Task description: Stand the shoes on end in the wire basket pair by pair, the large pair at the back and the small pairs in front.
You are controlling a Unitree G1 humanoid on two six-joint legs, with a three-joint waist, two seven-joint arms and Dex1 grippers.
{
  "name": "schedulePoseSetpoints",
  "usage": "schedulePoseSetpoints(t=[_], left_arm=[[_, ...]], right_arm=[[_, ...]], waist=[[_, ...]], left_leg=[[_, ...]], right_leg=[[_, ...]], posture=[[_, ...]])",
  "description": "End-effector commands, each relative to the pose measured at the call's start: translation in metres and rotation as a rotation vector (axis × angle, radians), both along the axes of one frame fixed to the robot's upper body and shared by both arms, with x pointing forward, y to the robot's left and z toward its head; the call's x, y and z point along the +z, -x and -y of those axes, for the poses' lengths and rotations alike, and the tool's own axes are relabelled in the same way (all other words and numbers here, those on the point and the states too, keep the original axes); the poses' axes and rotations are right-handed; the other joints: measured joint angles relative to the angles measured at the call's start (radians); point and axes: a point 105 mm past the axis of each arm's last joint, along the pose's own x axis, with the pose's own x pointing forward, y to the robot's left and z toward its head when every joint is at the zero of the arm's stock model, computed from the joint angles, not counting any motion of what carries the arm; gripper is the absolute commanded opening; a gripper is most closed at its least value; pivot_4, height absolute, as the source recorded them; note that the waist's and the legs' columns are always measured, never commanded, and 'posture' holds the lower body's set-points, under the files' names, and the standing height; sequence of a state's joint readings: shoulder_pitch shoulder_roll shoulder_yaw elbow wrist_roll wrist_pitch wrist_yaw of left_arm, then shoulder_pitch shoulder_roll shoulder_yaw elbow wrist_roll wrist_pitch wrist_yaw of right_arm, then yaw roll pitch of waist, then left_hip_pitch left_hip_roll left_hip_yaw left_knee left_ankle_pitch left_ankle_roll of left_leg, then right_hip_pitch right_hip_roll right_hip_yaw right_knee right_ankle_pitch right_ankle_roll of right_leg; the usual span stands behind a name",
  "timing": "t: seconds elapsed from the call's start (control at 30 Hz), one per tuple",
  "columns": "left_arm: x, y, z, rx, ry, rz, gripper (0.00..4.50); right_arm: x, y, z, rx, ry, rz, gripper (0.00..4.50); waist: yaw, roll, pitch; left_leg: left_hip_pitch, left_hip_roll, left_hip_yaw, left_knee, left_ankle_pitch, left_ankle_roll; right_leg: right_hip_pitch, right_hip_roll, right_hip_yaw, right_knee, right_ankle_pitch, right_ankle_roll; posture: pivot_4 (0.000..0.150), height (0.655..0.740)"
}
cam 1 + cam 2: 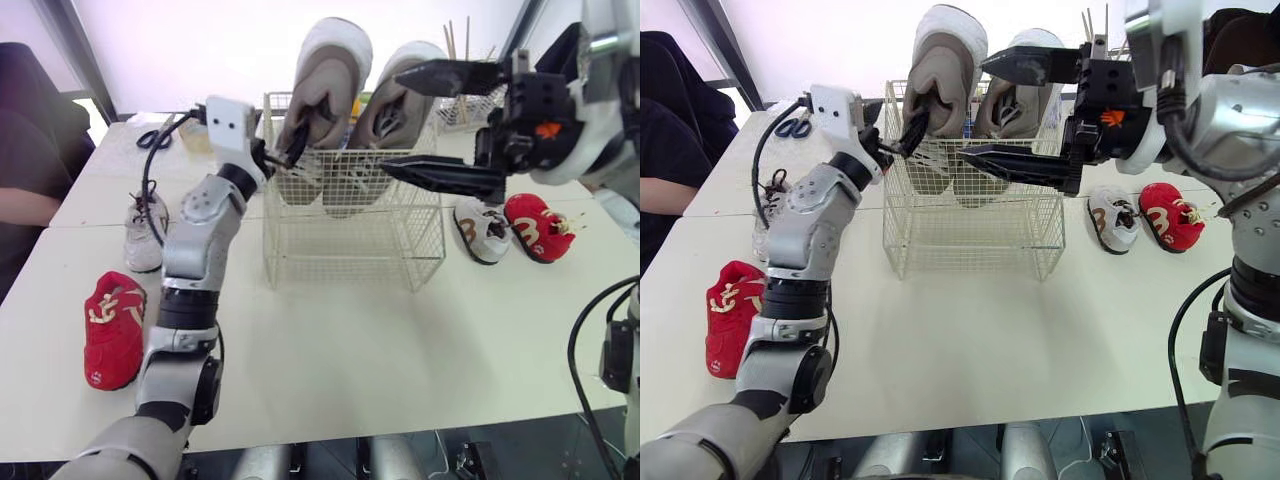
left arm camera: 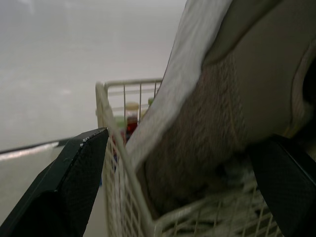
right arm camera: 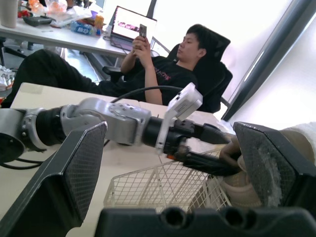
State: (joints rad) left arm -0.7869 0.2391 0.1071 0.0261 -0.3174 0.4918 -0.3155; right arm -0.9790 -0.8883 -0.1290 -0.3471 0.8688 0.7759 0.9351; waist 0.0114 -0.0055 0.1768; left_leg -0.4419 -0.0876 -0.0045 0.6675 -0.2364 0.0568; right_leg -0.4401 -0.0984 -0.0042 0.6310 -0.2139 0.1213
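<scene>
Basket: a cream wire basket (image 1: 350, 250) stands mid-table on the white table (image 1: 400, 350).
Large pair: 2 beige-grey shoes with white soles stand on end side by side in the rear part of the basket, heels up, toes down, openings facing the robot, their upper halves rising above the rim.
Left large shoe: the left large shoe (image 1: 325, 65) has white laces showing low behind the wire; in the left wrist view its knit beige side and white sole edge sit just inside the basket corner.
Right large shoe: the right large shoe (image 1: 400, 105) leans just beside the first.
Left gripper: the left gripper (image 1: 290, 150) is at the basket's front left corner, fingers spread, 1 finger (image 2: 64, 192) outside the wire wall and the other by the left large shoe's opening; it clamps nothing.
Right gripper: the right gripper (image 1: 440, 125) hangs wide apart and empty in front of the right large shoe, over the basket's right side.
Left small shoes: 1 red small shoe (image 1: 112, 328) with cream trim and 1 pale small shoe (image 1: 145, 232) lie on the table left of the left arm, well apart from the basket.
Right small shoes: 1 white-and-brown small shoe (image 1: 480, 230) and a second red shoe (image 1: 540, 228) lie side by side right of the basket.
Other: scissors (image 1: 155, 138) lie at the table's far left; a person (image 3: 163, 69) sits in a chair holding a phone.
</scene>
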Motion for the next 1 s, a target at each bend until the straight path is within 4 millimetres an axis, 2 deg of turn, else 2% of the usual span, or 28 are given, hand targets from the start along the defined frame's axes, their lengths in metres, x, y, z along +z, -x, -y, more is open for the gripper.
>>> schedulePoseSetpoints(t=[0.03,0.17,0.23,0.33,0.47,0.6,0.73,0.83,0.9,1.0], left_arm=[[0.008,0.015,-0.011,-0.051,0.003,-0.026,4.49],[0.020,0.037,-0.034,-0.127,-0.018,-0.048,4.49],[0.025,0.053,-0.043,-0.198,-0.050,-0.047,4.49],[0.028,0.074,-0.049,-0.305,-0.093,-0.061,4.49],[0.028,0.096,-0.048,-0.441,-0.141,-0.077,4.49],[0.030,0.106,-0.044,-0.526,-0.126,-0.084,4.49],[0.028,0.115,-0.035,-0.612,-0.130,-0.089,4.49],[0.025,0.118,-0.032,-0.632,-0.148,-0.091,4.49],[0.025,0.119,-0.030,-0.633,-0.150,-0.091,4.49],[0.025,0.119,-0.029,-0.633,-0.149,-0.089,4.49]], right_arm=[[0.012,0.002,0.009,-0.036,-0.016,0.060,4.50],[0.013,-0.017,0.037,-0.231,-0.030,0.058,4.50],[0.007,-0.032,0.059,-0.395,-0.039,0.037,4.50],[-0.014,-0.048,0.092,-0.627,-0.020,-0.029,4.50],[-0.047,-0.065,0.132,-0.914,-0.015,-0.123,4.50],[-0.079,-0.072,0.155,-1.082,-0.032,-0.201,4.50],[-0.135,-0.079,0.171,-1.229,-0.075,-0.342,4.50],[-0.162,-0.081,0.178,-1.288,-0.084,-0.396,4.50],[-0.177,-0.084,0.185,-1.333,-0.100,-0.420,4.50],[-0.189,-0.088,0.193,-1.378,-0.119,-0.425,4.50]], waist=[[0.002,0.000,0.000],[0.001,-0.001,0.000],[0.000,-0.001,0.000],[0.002,0.000,0.000],[0.001,0.000,0.000],[0.001,0.000,0.000],[0.001,0.000,0.000],[0.001,0.000,0.000],[0.001,0.000,0.000],[0.001,0.000,0.000]], left_leg=[[0.000,0.000,0.000,0.000,0.000,0.000],[-0.001,0.000,0.000,0.000,0.000,-0.001],[-0.001,0.000,0.000,0.000,0.000,-0.004],[-0.001,0.000,0.000,-0.002,0.001,-0.006],[-0.001,0.000,0.000,-0.002,0.002,-0.007],[-0.001,0.000,0.000,-0.002,0.002,-0.007],[0.000,0.000,0.000,-0.002,0.003,-0.006],[0.000,0.000,0.000,-0.003,0.004,-0.006],[0.000,0.000,0.000,-0.003,0.004,-0.006],[0.000,0.000,0.000,-0.003,0.004,-0.006]], right_leg=[[0.000,0.000,0.000,0.000,0.000,0.000],[-0.001,0.000,0.000,-0.001,0.000,0.000],[-0.001,0.000,0.000,-0.001,0.000,0.000],[-0.001,0.000,0.000,-0.001,0.000,-0.001],[-0.001,-0.001,0.001,-0.002,-0.001,-0.001],[-0.001,0.000,0.001,-0.002,-0.001,-0.002],[0.000,0.000,0.001,-0.002,-0.001,-0.002],[0.000,0.000,0.001,-0.001,-0.001,-0.002],[0.000,0.000,0.001,-0.001,-0.001,-0.002],[0.000,0.001,0.001,-0.001,-0.001,-0.002]], posture=[[0.150,0.7400],[0.150,0.7400],[0.150,0.7400],[0.150,0.7400],[0.150,0.7400],[0.150,0.7400],[0.150,0.7400],[0.150,0.7400],[0.150,0.7400],[0.150,0.7400]])
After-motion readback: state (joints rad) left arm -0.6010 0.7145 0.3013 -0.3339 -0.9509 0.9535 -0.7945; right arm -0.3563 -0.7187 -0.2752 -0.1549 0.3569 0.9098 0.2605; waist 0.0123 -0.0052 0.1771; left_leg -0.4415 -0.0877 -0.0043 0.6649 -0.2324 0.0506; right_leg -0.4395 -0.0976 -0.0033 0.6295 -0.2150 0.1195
